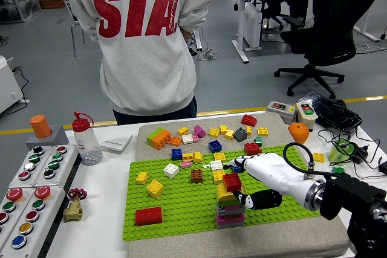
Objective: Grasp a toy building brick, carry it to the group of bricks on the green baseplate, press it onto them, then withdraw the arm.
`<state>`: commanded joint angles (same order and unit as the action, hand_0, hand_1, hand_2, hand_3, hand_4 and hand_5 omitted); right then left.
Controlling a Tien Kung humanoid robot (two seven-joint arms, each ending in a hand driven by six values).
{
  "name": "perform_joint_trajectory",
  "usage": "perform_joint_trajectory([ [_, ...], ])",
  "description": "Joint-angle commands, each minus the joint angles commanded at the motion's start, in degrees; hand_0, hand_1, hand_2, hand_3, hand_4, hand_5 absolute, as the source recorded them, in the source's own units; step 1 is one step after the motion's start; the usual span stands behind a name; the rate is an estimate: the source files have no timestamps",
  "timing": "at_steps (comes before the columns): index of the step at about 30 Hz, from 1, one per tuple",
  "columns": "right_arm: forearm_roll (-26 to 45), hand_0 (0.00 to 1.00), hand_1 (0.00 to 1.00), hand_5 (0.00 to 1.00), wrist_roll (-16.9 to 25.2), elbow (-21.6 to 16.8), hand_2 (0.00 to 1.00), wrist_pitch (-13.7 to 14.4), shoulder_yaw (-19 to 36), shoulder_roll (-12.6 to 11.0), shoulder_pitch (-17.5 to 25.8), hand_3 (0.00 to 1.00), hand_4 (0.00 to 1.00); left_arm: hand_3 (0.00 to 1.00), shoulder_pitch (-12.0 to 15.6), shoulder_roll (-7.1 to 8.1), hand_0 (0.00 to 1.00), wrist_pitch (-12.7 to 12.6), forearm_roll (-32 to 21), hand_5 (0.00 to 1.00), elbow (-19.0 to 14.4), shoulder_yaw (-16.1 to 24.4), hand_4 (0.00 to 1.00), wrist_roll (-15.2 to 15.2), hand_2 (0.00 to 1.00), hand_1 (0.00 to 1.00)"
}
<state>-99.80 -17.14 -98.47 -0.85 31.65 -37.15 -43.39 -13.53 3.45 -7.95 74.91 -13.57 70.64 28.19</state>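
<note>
The green baseplate lies on a grey mat in the middle of the table. Near its right front stands a stack of bricks in yellow, grey and pink layers. A red brick sits on top of that stack. My right hand, white with a black thumb, reaches in from the right and is open around the red brick, fingers behind it and thumb in front. Loose on the plate are a red brick, a yellow one, a brown one and a white one.
Several loose bricks lie on the mat behind the plate. A person in a grey sweatshirt stands at the far side, back turned. A button panel, a bottle and an orange cup are at left; cables and an orange object at right.
</note>
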Motion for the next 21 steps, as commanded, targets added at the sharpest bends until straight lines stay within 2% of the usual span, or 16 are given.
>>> perform_joint_trajectory([
  [7, -1.48, 0.774, 0.758, 0.391, -0.08, -2.97, 0.869, 1.39, 1.36, -1.07, 0.92, 0.823, 0.589, 0.402, 0.04, 0.01, 0.621, 0.05, 0.18, 0.916, 0.0, 0.12, 0.278, 0.08, 0.595, 0.591],
  [10, -3.71, 0.774, 0.758, 0.391, 0.22, -3.46, 0.869, 4.74, 1.31, -1.73, 1.6, 0.823, 0.589, 0.402, 0.03, 0.02, 0.621, 0.07, 0.27, 0.916, 0.01, 0.19, 0.278, 0.07, 0.595, 0.591],
  [11, -4.57, 0.72, 0.704, 0.379, 0.7, -3.46, 0.729, 6.05, 1.26, -1.96, 1.86, 0.717, 0.538, 0.402, 0.01, 0.02, 0.621, 0.06, 0.23, 0.916, 0.02, 0.17, 0.278, 0.04, 0.594, 0.591],
  [16, -7.71, 0.72, 0.704, 0.379, 3.63, -3.46, 0.729, 11.64, 1.04, -2.51, 2.68, 0.717, 0.538, 0.402, -0.08, 0.01, 0.621, 0.1, 0.41, 0.916, 0.03, 0.26, 0.278, 0.05, 0.594, 0.591],
  [17, -8.25, 0.689, 0.66, 0.339, 4.3, -3.46, 0.642, 12.39, 1.08, -2.57, 2.81, 0.635, 0.475, 0.403, -0.11, 0.01, 0.622, 0.11, 0.44, 0.915, 0.03, 0.29, 0.278, 0.04, 0.595, 0.593],
  [21, -9.2, 0.689, 0.66, 0.339, 5.44, -3.45, 0.642, 13.16, 1.13, -2.69, 2.98, 0.635, 0.475, 0.403, -0.18, -0.01, 0.622, 0.08, 0.38, 0.915, 0.05, 0.29, 0.278, -0.03, 0.595, 0.593],
])
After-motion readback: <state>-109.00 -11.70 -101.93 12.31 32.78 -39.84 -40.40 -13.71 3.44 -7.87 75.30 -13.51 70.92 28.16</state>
